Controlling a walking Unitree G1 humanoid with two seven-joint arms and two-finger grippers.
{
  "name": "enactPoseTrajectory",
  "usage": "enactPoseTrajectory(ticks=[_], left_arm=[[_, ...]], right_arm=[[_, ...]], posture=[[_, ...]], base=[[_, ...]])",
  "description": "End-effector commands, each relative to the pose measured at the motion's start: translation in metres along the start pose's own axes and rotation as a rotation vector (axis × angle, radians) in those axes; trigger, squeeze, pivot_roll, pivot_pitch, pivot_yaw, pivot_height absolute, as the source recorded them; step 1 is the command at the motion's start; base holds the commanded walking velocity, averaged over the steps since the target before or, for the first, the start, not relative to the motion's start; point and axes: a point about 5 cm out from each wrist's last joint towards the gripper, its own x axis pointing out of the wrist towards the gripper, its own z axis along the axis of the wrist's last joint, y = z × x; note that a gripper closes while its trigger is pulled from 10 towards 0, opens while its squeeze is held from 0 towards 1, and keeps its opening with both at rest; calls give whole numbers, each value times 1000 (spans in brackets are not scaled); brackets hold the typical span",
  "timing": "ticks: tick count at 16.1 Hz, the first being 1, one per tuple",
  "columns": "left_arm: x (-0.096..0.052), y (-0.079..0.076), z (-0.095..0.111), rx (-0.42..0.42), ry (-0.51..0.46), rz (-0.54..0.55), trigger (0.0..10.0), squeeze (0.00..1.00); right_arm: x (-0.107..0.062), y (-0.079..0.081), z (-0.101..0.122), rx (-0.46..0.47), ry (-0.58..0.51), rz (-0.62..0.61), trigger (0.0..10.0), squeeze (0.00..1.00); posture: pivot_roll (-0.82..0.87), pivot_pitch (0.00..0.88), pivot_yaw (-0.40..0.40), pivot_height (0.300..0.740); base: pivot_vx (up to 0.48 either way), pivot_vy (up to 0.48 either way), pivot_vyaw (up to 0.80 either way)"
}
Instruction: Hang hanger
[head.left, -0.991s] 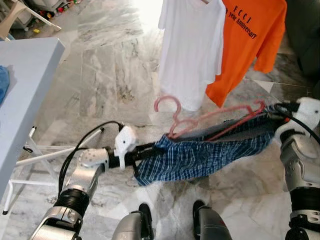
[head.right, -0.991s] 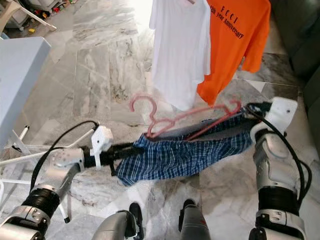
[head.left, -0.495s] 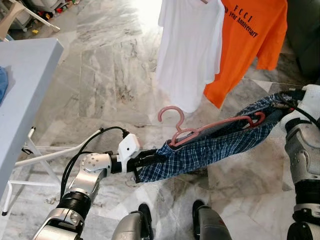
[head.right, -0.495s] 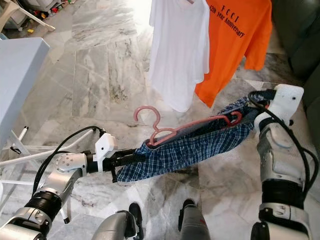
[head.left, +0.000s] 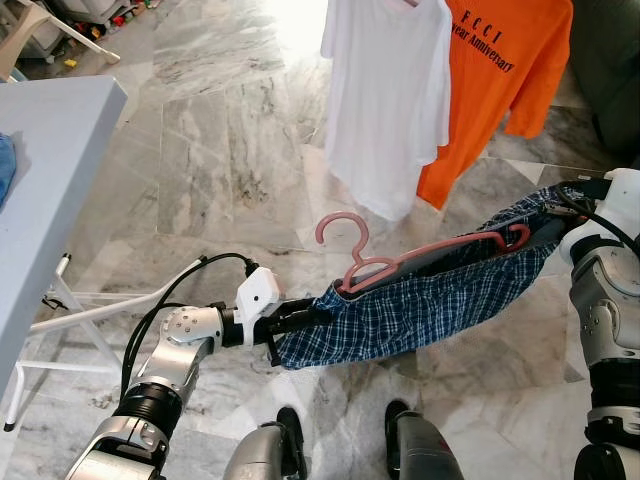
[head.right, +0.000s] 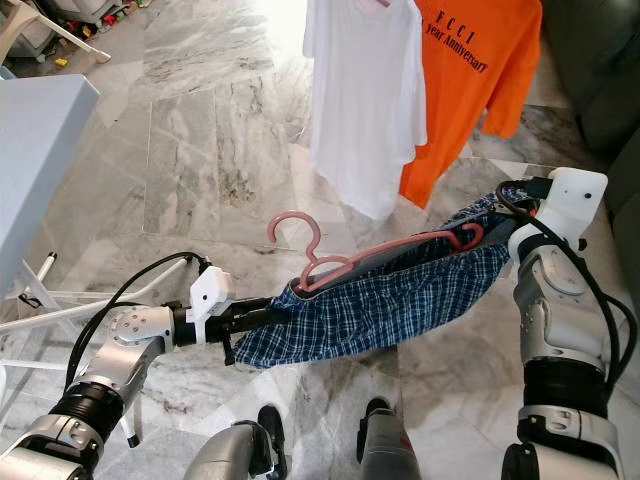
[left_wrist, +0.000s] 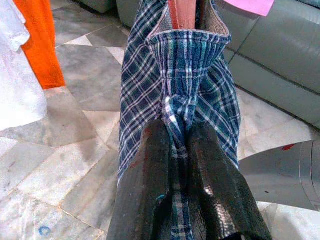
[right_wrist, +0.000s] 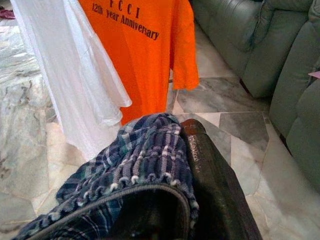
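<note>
Left wrist view shows the left gripper (left_wrist: 179, 150) clamped on plaid shorts (head.left: 420, 305) carrying a pink hanger (head.left: 400, 258); the right gripper (right_wrist: 195, 150) grips their far end. Beyond the shorts hang a white shirt (head.left: 385, 100) and orange shirt (head.left: 500, 80).

plaid shorts (head.left: 420, 305): woven cloth | hanger (head.left: 400, 255): smooth pink plastic | floor (head.left: 220, 150): glossy marble

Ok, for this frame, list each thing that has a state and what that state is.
Plaid shorts: stretched between both grippers, off the floor, pink hanger inside the waistband.
Pink hanger: hook free and pointing up, not hung.
Left gripper: shut on the shorts' fabric.
Right gripper: at the shorts' other end, fingers draped by cloth.
White T-shirt: hanging.
Orange T-shirt: hanging beside the white one.
</note>
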Motion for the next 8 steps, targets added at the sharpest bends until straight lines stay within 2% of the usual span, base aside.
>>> enactPoseTrajectory(ticks=[1,8], left_arm=[[-10,-3,-13,-26,52,12,0,0],[-10,-3,-15,-21,58,13,0,0]], right_arm=[[0,-5,6,-8,-20,-20,0,0],[0,-4,9,-14,-23,-23,0,0]], posture=[[-177,291,90,740],[-178,291,90,740]], base=[[0,0,0],[0,0,0]])
